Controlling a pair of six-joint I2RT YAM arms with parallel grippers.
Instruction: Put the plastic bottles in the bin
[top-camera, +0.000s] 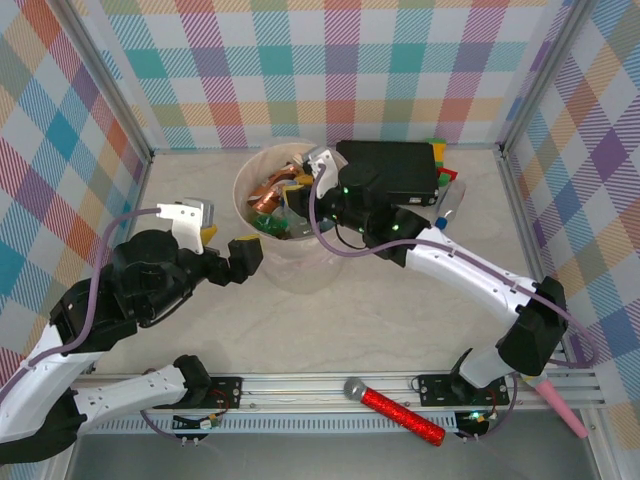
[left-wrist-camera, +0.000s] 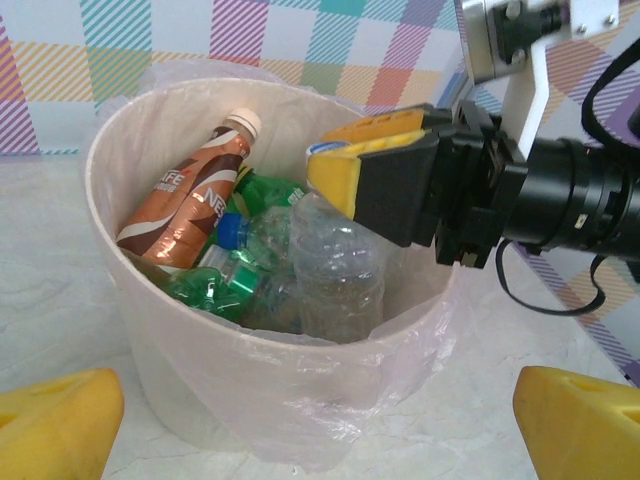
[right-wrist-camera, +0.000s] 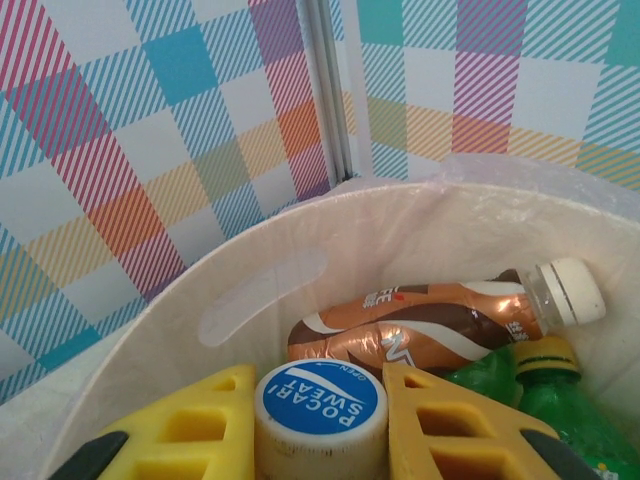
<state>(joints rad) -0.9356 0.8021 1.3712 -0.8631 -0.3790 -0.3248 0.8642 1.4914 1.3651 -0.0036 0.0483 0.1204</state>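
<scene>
On the left we see the left pincer (top-camera: 232, 246) spread wide and holding nothing. It sits high over the surface (top-camera: 350, 310), just beside the bin (top-camera: 238, 195) and facing its wall. In its wrist view one yellow fingertip (left-wrist-camera: 55, 420) shows in each bottom corner.

The bin stands upright at mid-surface, toward the back wall, lined with thin clear plastic. Inside, a brown bottle (left-wrist-camera: 190, 205) leans against the left wall with its white cap up. Green bottles (left-wrist-camera: 210, 285) lie below and to the right of it.

Over the bin's right side we find the right pincer (left-wrist-camera: 335, 170), clamped on a clear bottle (left-wrist-camera: 335, 270) just under its blue cap (right-wrist-camera: 320, 405). The bottle hangs upright with its body inside the rim. We cannot tell whether its base rests on the bottles beneath.

Right of the bin, a flat black box (top-camera: 390, 165) lies at the back. A stray bottle (top-camera: 447, 203) lies on the surface just past the box's right end. At the near edge a red microphone (top-camera: 395, 405) lies across the rail between the arm bases. A pink microphone (top-camera: 565, 410) lies at the far right.
</scene>
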